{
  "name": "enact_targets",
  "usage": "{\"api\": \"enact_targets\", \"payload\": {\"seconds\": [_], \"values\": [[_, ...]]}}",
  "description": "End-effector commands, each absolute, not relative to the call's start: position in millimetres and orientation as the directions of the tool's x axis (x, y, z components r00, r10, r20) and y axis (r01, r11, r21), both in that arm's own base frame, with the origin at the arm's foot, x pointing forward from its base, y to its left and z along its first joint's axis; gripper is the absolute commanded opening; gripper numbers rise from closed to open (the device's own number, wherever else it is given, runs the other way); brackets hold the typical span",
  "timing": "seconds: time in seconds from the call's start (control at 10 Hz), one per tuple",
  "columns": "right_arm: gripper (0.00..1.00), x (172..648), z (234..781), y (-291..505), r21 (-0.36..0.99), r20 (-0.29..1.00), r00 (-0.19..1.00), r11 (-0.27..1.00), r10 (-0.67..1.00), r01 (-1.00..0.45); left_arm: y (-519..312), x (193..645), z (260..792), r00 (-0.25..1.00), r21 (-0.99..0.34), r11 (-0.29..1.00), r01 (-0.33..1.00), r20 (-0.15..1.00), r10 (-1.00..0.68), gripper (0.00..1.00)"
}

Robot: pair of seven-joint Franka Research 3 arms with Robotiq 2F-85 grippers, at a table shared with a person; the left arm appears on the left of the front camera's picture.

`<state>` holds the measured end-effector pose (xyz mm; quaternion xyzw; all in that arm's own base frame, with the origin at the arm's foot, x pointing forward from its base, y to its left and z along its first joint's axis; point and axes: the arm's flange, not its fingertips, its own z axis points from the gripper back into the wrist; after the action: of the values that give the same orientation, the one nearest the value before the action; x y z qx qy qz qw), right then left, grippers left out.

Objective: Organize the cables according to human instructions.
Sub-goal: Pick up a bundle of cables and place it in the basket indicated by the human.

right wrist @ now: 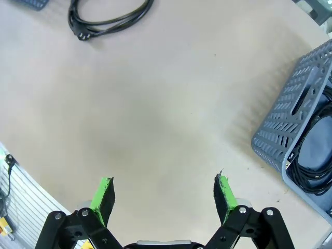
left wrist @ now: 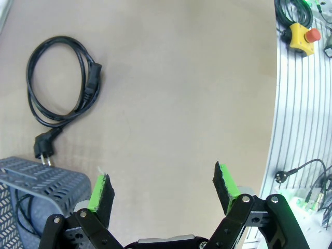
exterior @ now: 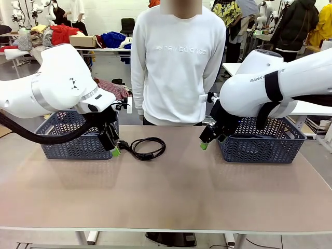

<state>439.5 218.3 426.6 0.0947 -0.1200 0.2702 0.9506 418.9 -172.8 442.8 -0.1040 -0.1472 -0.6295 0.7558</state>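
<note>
beige counter [exterior: 171, 192] | two grey perforated baskets: left [exterior: 78, 142], right [exterior: 262, 145] | person in white sweatshirt [exterior: 176, 62] at far side, middle | yellow box with red button [left wrist: 302, 39] on ribbed metal edge | clothes piles behind

Table [exterior: 171, 192] was matt beige, smooth, laminate-looking; both baskets, left [exterior: 78, 142] at 9 o'clock and right [exterior: 262, 145] at 3 o'clock, were grey perforated plastic, matt. Coiled cable [exterior: 148, 148] had a black rubbery jacket with a slight sheen; arm shells [exterior: 57, 83] were glossy white plastic. Gripper pads [left wrist: 98, 192] were matt green, rubbery, on black fingers; person's sweatshirt [exterior: 176, 62] was soft white cloth.
</note>
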Motion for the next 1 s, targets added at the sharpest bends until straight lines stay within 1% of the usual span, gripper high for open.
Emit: {"api": "enact_targets", "payload": {"seconds": [0.0, 0.9], "values": [[1.0, 440.5, 427.8, 217.7, 0.116, 0.282, 0.825, 0.837, 0.489, -0.535, -171.5, 418.0, 442.7, 0.173, 0.026, 0.194, 0.981, 0.355, -0.919, 1.0], [1.0, 440.5, 427.8, 217.7, 0.116, 0.282, 0.825, 0.837, 0.489, -0.535, -171.5, 418.0, 442.7, 0.173, 0.026, 0.194, 0.981, 0.355, -0.919, 1.0]]}}
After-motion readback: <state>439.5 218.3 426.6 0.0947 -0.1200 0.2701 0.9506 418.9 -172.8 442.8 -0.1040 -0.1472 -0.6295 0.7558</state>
